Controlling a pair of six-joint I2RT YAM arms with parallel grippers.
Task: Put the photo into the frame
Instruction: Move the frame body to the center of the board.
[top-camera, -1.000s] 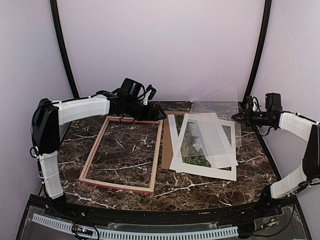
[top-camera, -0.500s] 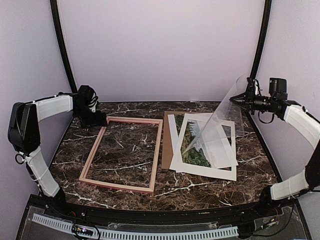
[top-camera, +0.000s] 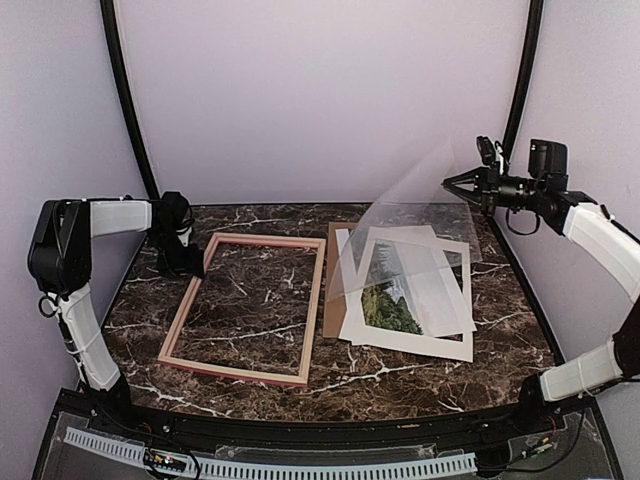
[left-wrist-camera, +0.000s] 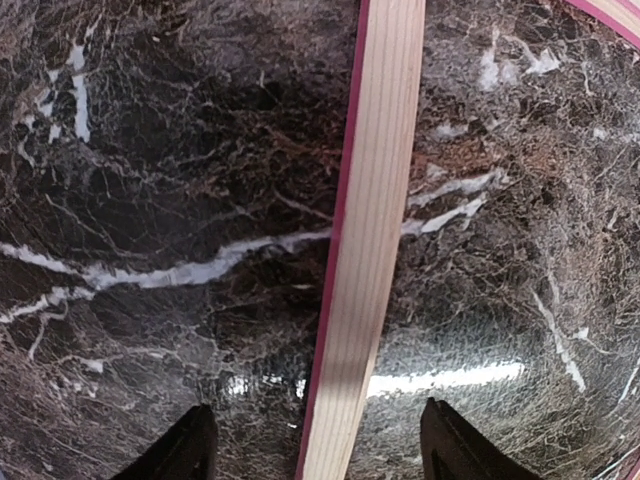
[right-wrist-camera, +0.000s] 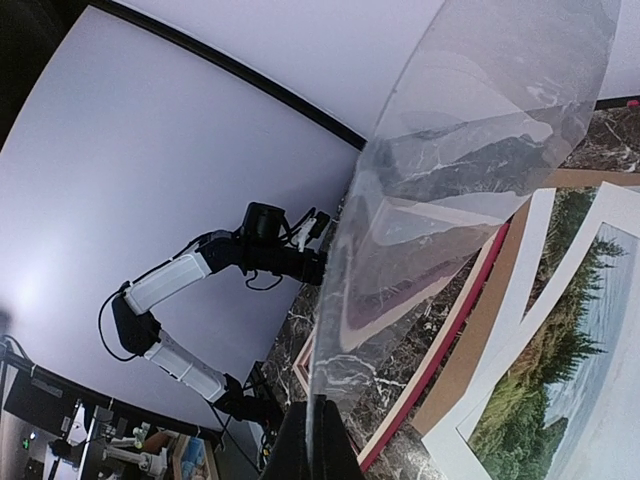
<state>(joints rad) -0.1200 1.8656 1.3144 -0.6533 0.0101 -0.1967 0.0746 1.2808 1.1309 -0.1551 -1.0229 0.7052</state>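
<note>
The pink wooden frame lies flat on the left half of the marble table. My left gripper hovers low over its left rail near the far left corner. In the left wrist view the gripper is open, one finger on either side of the rail, not touching it. The photo lies to the right in a pile, showing through the window of a white mat. My right gripper is raised at the far right, shut on a clear sheet that hangs over the pile. It also shows in the right wrist view.
A brown backing board lies under the pile's left side, next to the frame's right rail. Another white sheet sticks out behind the mat. The clear sheet fills much of the right wrist view. Black posts and pale walls stand around the table.
My left arm swung from the frame's far rail to its far left corner and came down over the left rail. My right gripper lifted the clear sheet off the pile and swung it leftward.
</note>
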